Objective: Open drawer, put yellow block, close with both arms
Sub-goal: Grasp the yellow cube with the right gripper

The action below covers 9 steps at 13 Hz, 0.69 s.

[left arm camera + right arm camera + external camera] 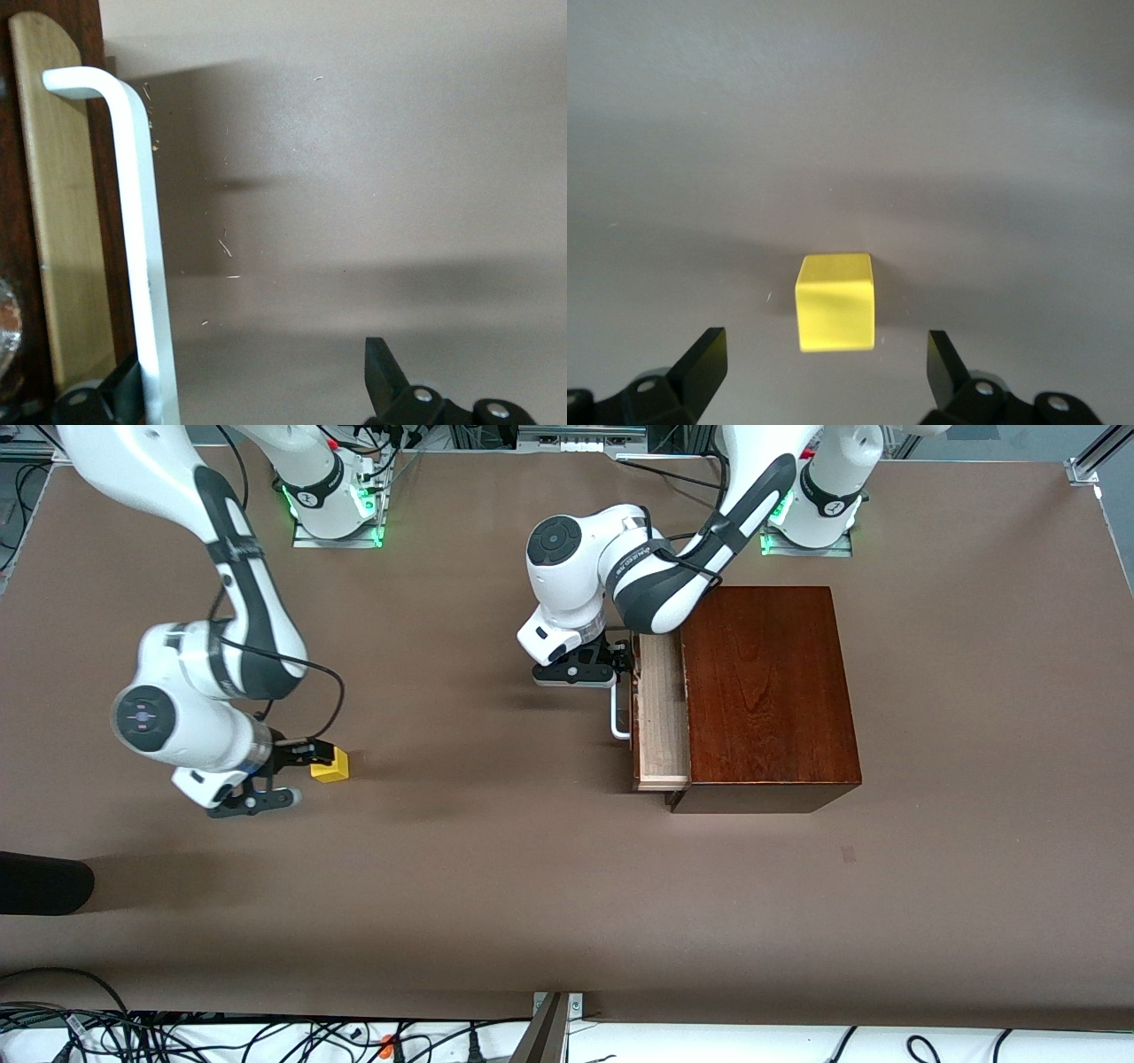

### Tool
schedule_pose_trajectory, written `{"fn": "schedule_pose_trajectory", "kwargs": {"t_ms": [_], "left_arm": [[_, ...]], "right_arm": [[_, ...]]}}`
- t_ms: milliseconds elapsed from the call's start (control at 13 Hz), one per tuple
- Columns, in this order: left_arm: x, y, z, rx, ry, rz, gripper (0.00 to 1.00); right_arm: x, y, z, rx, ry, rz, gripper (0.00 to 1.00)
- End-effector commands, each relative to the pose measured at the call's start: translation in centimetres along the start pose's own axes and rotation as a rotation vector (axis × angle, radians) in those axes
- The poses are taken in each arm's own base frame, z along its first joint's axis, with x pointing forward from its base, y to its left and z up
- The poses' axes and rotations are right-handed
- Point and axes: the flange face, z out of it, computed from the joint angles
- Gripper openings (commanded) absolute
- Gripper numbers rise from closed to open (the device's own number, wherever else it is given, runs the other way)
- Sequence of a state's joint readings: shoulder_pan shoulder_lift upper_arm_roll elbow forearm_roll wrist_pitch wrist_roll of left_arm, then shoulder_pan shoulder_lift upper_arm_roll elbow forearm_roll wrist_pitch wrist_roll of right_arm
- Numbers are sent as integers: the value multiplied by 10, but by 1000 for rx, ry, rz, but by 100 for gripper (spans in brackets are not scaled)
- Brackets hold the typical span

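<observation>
your right arm bends down over the table's right-arm end, its right gripper (824, 367) low over the brown table (496, 868) with jaws spread wide and holding nothing; the yellow block (835, 302) sits on the table just ahead of the gap between them, touching neither finger. your left arm folds down in front of the wooden box (766, 691). the left gripper (252, 381) is open, one finger either side of the white handle (142, 239). the drawer (660, 717) stands partly pulled out; you can't see anything in it.
</observation>
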<state>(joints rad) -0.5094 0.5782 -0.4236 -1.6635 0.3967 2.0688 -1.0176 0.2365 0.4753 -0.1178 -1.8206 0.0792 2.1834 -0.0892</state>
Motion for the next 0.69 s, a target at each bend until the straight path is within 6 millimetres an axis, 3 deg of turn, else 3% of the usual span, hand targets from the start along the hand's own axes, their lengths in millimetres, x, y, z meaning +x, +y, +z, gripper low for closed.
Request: {"fn": "schedule_pose_trajectory", "kwargs": {"t_ms": [0,386,618], "left_arm": [[-16,50,-6,-50,-22,36,100],[-12,36,-15,44,-44,31,100],[-2,34,-38,61,-47,11,100]], "right_arm": [[-15,4,25,5,43,5,100],[-27,6,54,-4,66,9,96],[-31,7,60,-5,72,14,84]]}}
